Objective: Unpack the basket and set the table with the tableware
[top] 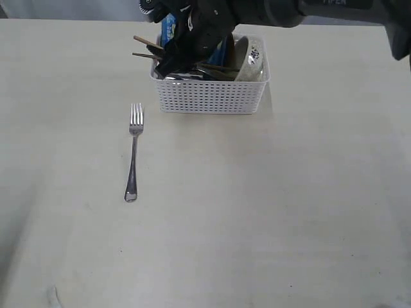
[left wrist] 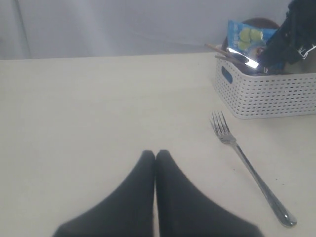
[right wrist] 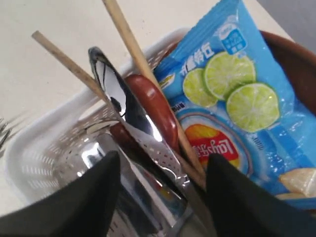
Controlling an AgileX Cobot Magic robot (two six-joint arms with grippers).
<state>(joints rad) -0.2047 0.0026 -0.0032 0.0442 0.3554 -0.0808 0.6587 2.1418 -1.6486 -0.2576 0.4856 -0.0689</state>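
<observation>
The white lattice basket (top: pixel 210 96) stands at the far middle of the table (top: pixel 257 212). A steel fork (top: pixel 133 151) lies on the table to its front left, also in the left wrist view (left wrist: pixel 249 168). My right gripper (top: pixel 168 63) reaches into the basket's left end. It is open (right wrist: pixel 165 170), with the steel knife (right wrist: pixel 123 111) between its fingers. Beside the knife are the wooden chopsticks (right wrist: pixel 140 61), the reddish-brown spoon (right wrist: pixel 155 111) and the brown plate (right wrist: pixel 296 64). A pale bowl (top: pixel 249 59) leans at the basket's right end. My left gripper (left wrist: pixel 155 154) is shut and empty above bare table.
A blue snack bag (right wrist: pixel 237 98) stands in the basket against the brown plate and touches the right finger. The chopsticks (top: pixel 146 49) stick out over the basket's left rim. The right arm hides much of the basket's contents in the exterior view.
</observation>
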